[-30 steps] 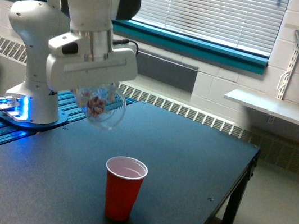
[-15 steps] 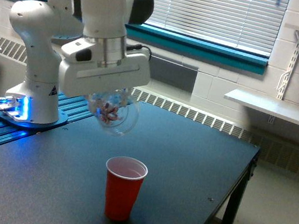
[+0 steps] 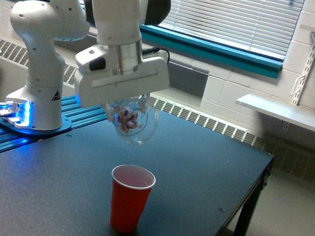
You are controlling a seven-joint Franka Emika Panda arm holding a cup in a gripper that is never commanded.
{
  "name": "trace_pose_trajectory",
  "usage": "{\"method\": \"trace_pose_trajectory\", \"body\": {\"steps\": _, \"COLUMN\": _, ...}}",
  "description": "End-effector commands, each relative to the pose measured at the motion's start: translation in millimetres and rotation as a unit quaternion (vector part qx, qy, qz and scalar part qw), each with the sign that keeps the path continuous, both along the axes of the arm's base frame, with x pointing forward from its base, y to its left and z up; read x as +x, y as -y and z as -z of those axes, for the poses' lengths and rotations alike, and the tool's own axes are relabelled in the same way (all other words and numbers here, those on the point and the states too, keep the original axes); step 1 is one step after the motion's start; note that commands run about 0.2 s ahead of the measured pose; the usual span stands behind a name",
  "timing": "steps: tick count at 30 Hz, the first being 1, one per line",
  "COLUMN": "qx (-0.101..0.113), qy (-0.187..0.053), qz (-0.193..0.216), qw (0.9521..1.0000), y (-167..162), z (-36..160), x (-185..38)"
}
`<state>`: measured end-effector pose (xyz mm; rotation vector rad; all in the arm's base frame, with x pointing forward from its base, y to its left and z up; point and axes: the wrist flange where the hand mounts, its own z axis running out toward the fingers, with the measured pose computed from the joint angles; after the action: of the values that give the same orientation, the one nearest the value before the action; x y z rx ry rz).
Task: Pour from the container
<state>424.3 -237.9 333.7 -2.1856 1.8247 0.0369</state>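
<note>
The container [image 3: 134, 120], a clear rounded plastic cup with small reddish and white pieces inside, hangs tilted under the white gripper [image 3: 128, 106], which is shut on it. It is in the air above and slightly to the exterior view's left of the red cup [image 3: 130, 198]. The red cup stands upright on the dark table [image 3: 196, 178], open mouth up, with a white inside. The fingers are mostly hidden behind the gripper's body and the container.
The arm's white base [image 3: 32, 92] stands at the exterior view's left on a blue-lit mount. The table's edge runs down the exterior view's right side. A radiator, a window with blinds and a wall shelf [image 3: 293, 115] lie behind.
The gripper with the container has moved toward the exterior view's right, closer to a spot over the red cup, and has tilted a little more. The red cup has stayed still.
</note>
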Motion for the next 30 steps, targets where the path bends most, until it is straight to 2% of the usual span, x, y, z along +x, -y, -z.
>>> {"method": "trace_pose_trajectory", "body": {"steps": 1, "qx": 0.021, "qy": -0.01, "qz": 0.015, "qw": 0.9996, "y": 4.3, "z": 17.7, "x": -10.8}}
{"method": "trace_pose_trajectory", "body": {"steps": 16, "qx": 0.056, "qy": -0.014, "qz": 0.054, "qw": 0.9969, "y": 10.1, "z": 22.4, "x": -11.2}}
{"method": "trace_pose_trajectory", "body": {"steps": 23, "qx": 0.075, "qy": -0.03, "qz": 0.047, "qw": 0.9956, "y": 4.2, "z": 28.5, "x": -4.1}}
{"method": "trace_pose_trajectory", "body": {"steps": 25, "qx": 0.083, "qy": -0.028, "qz": 0.046, "qw": 0.9951, "y": 3.7, "z": 31.5, "x": -2.3}}
{"method": "trace_pose_trajectory", "body": {"steps": 30, "qx": 0.082, "qy": -0.037, "qz": 0.045, "qw": 0.995, "y": 3.7, "z": 33.8, "x": 2.0}}
